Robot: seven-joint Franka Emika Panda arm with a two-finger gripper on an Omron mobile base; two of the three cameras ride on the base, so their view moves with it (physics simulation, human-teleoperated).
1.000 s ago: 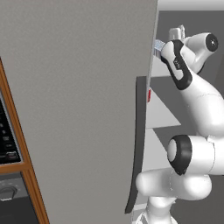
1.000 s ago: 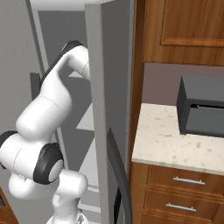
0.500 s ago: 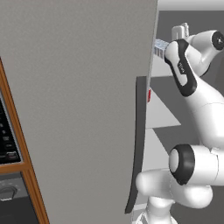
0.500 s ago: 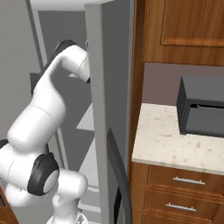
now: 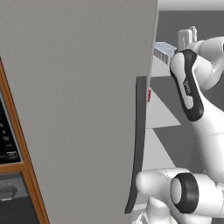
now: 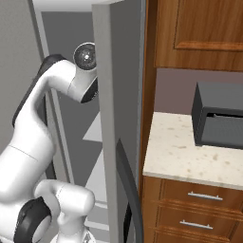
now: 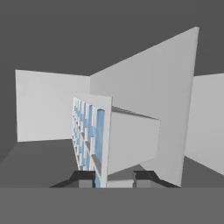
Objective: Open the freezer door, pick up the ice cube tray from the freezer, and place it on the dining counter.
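The freezer door (image 5: 78, 109) stands open, and its dark curved handle (image 5: 136, 144) runs down along its free edge. Beside this edge the arm (image 5: 192, 87) reaches up into the freezer (image 6: 71, 61), above the pale shelves (image 5: 162, 118). In the left base view the ice cube tray (image 5: 164, 51) shows just past the door edge, high up near the top of the handle and right next to the wrist of the arm. It is lifted off the shelves.

In the hand view the gripper (image 7: 113, 178) is clenched on the tray (image 7: 94, 135): the two fingertips (image 7: 83, 177) press on its near end, one from each side. The tray stands on its long side there, with blue-white compartments facing left, and the grey freezer walls are behind it.

On the other side of the second door (image 6: 114, 123) there is a wood cabinet (image 6: 190, 28), and a speckled counter (image 6: 180, 156) with a dark box (image 6: 218, 114) on it.
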